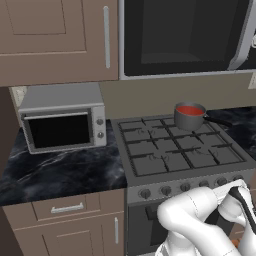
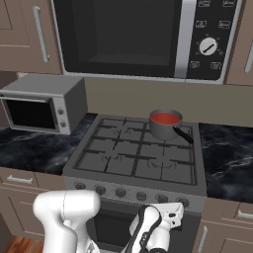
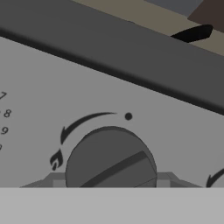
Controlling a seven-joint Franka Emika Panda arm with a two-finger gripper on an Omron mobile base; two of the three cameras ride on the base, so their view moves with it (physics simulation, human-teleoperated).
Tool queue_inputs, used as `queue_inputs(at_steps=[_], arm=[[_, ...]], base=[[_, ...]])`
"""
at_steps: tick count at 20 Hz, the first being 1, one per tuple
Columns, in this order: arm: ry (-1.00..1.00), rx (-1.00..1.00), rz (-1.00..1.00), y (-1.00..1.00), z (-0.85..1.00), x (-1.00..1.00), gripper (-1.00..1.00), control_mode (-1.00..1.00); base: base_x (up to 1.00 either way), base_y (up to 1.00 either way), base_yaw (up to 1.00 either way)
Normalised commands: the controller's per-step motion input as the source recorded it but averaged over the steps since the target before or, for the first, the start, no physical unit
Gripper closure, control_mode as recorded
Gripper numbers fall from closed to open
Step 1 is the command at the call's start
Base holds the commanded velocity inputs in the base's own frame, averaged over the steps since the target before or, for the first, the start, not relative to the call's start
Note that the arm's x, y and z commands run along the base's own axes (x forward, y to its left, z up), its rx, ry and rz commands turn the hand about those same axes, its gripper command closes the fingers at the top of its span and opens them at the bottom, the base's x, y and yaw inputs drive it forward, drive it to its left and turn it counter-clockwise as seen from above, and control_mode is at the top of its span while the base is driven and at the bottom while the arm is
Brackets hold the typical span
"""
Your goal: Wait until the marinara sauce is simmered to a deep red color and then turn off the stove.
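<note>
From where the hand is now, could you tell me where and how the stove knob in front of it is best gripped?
Grip the knob across its raised bar, one finger on each long flank, coming straight in at the stove front panel. The bar runs diagonally in the hand view, so roll the gripper to match; the round rim offers less purchase.

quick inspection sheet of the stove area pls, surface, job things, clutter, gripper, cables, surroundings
surface: black marbled counter on both sides of the stove, grates bare except one pan
job's things: saucepan on a rear burner, handle toward the right; red sauce inside; row of front knobs, one knob close ahead of the hand camera
clutter: nothing seen
gripper: gripper low at the stove front by the right-hand knobs, open, its fingers on either side of a knob
cables: nothing seen
surroundings: toaster oven on the counter to the left, microwave above, brown cabinets
</note>
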Motion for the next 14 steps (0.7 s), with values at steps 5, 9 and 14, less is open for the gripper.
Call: queue_inputs(at_steps=[5, 9, 14], arm=[[0.0, 0.0, 0.0, 0.0, 0.0, 0.0, 1.0, -1.0], [0.0, 0.05, -0.02, -0.02, 0.0, -0.17, 1.0, -1.0], [0.0, 0.12, -0.1, -0.07, 0.0, -0.17, 1.0, -1.0]], base=[[0.0, 0.0, 0.0], [0.0, 0.0, 0.0], [0.0, 0.0, 0.0]])
